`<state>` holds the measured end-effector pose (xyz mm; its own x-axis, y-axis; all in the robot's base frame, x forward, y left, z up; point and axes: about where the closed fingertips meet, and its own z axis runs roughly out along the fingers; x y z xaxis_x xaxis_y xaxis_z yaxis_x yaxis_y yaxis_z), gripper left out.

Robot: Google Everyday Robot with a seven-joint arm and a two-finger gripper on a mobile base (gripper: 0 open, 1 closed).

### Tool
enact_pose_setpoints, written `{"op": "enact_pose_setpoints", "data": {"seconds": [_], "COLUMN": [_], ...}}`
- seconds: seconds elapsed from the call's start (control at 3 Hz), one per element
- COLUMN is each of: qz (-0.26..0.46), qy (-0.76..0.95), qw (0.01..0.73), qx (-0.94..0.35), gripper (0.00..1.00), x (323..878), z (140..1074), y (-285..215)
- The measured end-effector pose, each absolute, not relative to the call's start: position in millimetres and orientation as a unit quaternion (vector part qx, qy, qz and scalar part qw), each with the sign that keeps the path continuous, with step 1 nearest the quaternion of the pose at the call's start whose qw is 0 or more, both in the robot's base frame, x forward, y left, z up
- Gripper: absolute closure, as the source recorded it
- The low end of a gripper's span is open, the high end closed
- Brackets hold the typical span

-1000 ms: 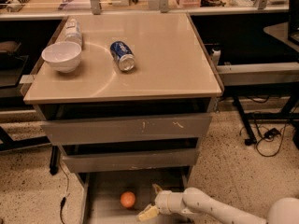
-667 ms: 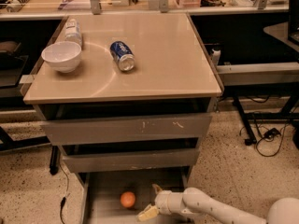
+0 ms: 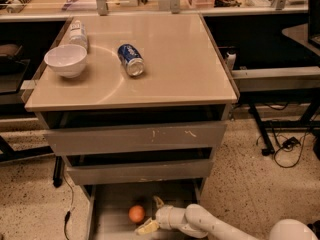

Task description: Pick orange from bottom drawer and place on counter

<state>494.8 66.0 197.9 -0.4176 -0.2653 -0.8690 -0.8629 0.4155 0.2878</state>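
Observation:
The orange (image 3: 136, 214) lies on the grey floor of the open bottom drawer (image 3: 107, 209), near its middle. My gripper (image 3: 152, 215) is inside that drawer just right of the orange, its yellowish fingers (image 3: 148, 227) spread apart toward the fruit and holding nothing. The white arm reaches in from the lower right. The beige counter (image 3: 170, 64) tops the cabinet above.
On the counter stand a white bowl (image 3: 66, 60) at the left, a plastic bottle (image 3: 78, 33) lying behind it, and a blue soda can (image 3: 131, 60) on its side. Two upper grey drawers (image 3: 137, 139) sit slightly open. Desk legs and cables are at the right.

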Motion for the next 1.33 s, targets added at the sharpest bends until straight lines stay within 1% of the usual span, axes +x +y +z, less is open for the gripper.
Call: {"op": "enact_pose_setpoints", "data": {"seconds": [0.33, 1.33], "qz": [0.390, 0.355], "qy": [0.743, 0.751], "qw": [0.389, 0.415], "qx": [-0.381, -0.370], "gripper": [0.00, 0.00], "x": [491.6, 501.9], "z": [192.4, 157.2], "y": [71.7, 84.2]}}
